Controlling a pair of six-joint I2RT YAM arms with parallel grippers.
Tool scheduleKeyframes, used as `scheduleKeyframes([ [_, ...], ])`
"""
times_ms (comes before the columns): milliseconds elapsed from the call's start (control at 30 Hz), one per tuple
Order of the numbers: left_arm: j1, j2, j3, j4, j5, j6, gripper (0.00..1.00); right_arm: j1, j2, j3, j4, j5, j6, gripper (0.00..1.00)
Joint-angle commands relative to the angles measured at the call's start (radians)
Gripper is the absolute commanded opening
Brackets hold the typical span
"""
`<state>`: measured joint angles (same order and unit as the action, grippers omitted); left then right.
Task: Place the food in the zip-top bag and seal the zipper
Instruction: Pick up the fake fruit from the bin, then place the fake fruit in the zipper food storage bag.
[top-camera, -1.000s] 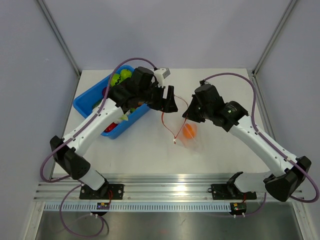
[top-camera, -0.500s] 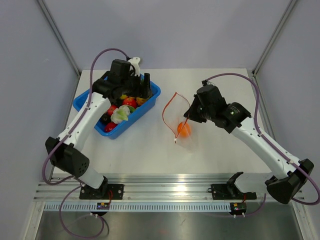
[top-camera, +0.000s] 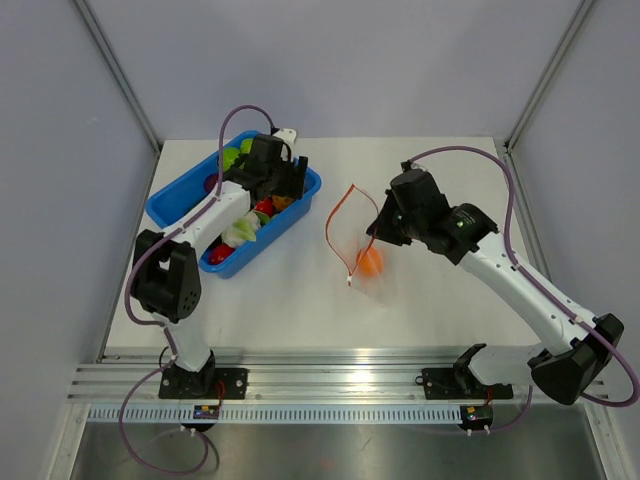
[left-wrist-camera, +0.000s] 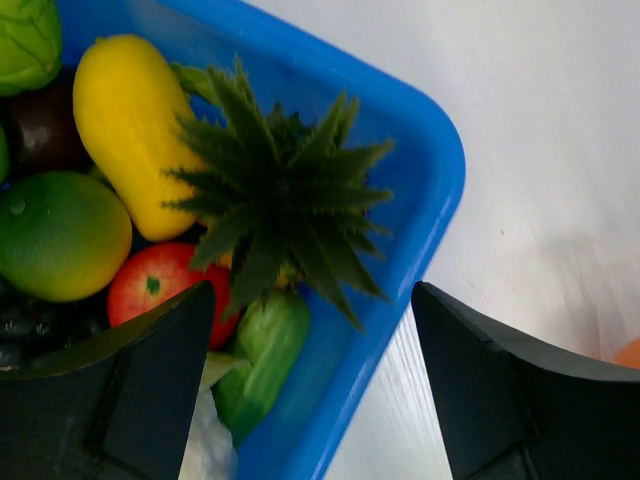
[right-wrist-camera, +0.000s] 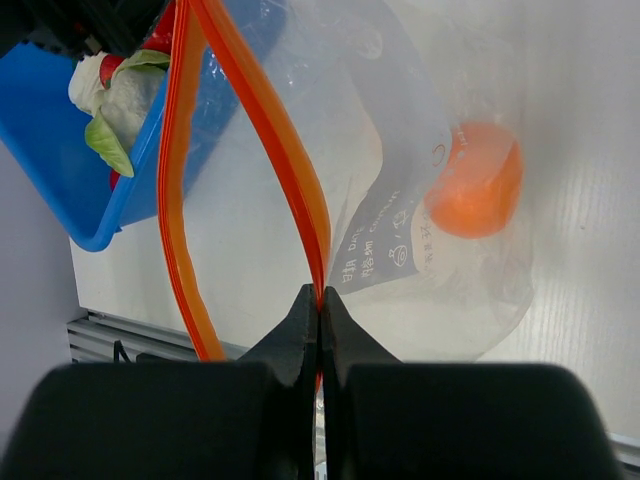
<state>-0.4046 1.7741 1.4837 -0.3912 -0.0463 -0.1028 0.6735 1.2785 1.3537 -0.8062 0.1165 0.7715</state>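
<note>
Nearest the bottom edge of the top view, the left arm (top-camera: 165, 270) has folded up tight at lower left, where 1 second ago it reached across to the middle of the table (top-camera: 450, 160). At frame centre the right gripper (right-wrist-camera: 320, 300) hasn't budged: its 2 fingertips stay pinched together on the zipper (right-wrist-camera: 265, 130), the orange-red strip rising from the pinch in 2 bands that spread into an open loop. Below that loop hangs the zip-top bag (right-wrist-camera: 400, 200), clear and crinkled, its bottom resting on the table and its grey label (right-wrist-camera: 385, 265) facing the wrist camera. 1 orange (right-wrist-camera: 475, 195) sits inside, low in the bag, about where it lay before. Further back, at upper left of the top view, the left gripper (left-wrist-camera: 312, 310) has swung away from the bag mouth and now hovers over the far right part of the blue bin (left-wrist-camera: 420, 200), fingers spread wide with nothing between them. Its wrist view looks straight down on the pineapple top (left-wrist-camera: 285, 200), spiky and dark green, against the bin's right wall. To its left lies a yellow lemon (left-wrist-camera: 125, 120); a green apple (left-wrist-camera: 55, 235) and a red piece (left-wrist-camera: 160, 290) lie towards lower left.
</note>
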Motion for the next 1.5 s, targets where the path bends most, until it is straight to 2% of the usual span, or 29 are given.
scheduleKeyframes([
  [0, 0.013, 0.068, 0.082, 0.114, -0.04, 0.002, 0.8, 0.006, 0.008, 0.039, 0.012, 0.031, -0.011, 0.0],
  [167, 0.024, 0.123, 0.092, 0.175, -0.061, -0.015, 0.74, 0.005, 0.022, 0.038, 0.022, 0.025, -0.009, 0.0],
  [267, 0.029, 0.145, 0.124, 0.164, -0.058, -0.014, 0.6, 0.006, 0.033, 0.044, 0.022, 0.026, -0.011, 0.0],
  [300, 0.029, 0.143, 0.133, 0.157, -0.059, -0.009, 0.54, 0.006, 0.035, 0.047, 0.019, 0.028, -0.014, 0.0],
  [333, 0.029, 0.139, 0.139, 0.143, -0.059, 0.004, 0.39, 0.005, 0.038, 0.048, 0.019, 0.029, -0.015, 0.0],
  [400, 0.029, 0.114, 0.147, 0.126, -0.064, 0.015, 0.22, 0.006, 0.039, 0.048, 0.024, 0.029, -0.014, 0.0],
  [433, 0.029, 0.104, 0.154, 0.115, -0.066, 0.021, 0.06, 0.005, 0.039, 0.048, 0.025, 0.028, -0.015, 0.0],
  [467, 0.029, 0.09, 0.165, 0.106, -0.075, 0.022, 0.0, 0.006, 0.042, 0.051, 0.028, 0.026, -0.014, 0.0],
  [600, 0.029, 0.01, 0.211, 0.049, -0.124, 0.023, 0.0, 0.006, 0.044, 0.045, 0.036, 0.015, -0.017, 0.0],
  [733, 0.029, -0.06, 0.334, -0.113, -0.161, 0.014, 0.0, 0.006, 0.047, 0.035, 0.051, 0.005, -0.012, 0.0],
  [900, 0.029, -0.165, 0.431, -0.257, -0.09, -0.001, 0.0, 0.006, 0.05, 0.028, 0.068, -0.001, -0.006, 0.0],
  [1033, 0.029, -0.26, 0.457, -0.327, 0.078, -0.055, 0.0, 0.006, 0.05, 0.03, 0.071, 0.002, -0.009, 0.0],
  [1100, 0.029, -0.318, 0.44, -0.343, 0.15, -0.089, 0.0, 0.006, 0.05, 0.03, 0.073, 0.003, -0.012, 0.0],
  [1167, 0.029, -0.36, 0.394, -0.341, 0.284, -0.138, 0.0, 0.006, 0.053, 0.032, 0.071, 0.003, -0.012, 0.0],
  [1300, 0.029, -0.474, 0.258, -0.252, 0.5, -0.277, 0.0, 0.006, 0.05, 0.03, 0.067, 0.005, -0.012, 0.0],
  [1333, 0.029, -0.488, 0.23, -0.229, 0.59, -0.302, 0.0, 0.006, 0.045, 0.028, 0.065, 0.003, -0.012, 0.0],
  [1467, 0.029, -0.574, 0.066, -0.086, 0.683, -0.435, 0.0, 0.006, 0.036, 0.013, 0.067, 0.011, -0.009, 0.0],
])
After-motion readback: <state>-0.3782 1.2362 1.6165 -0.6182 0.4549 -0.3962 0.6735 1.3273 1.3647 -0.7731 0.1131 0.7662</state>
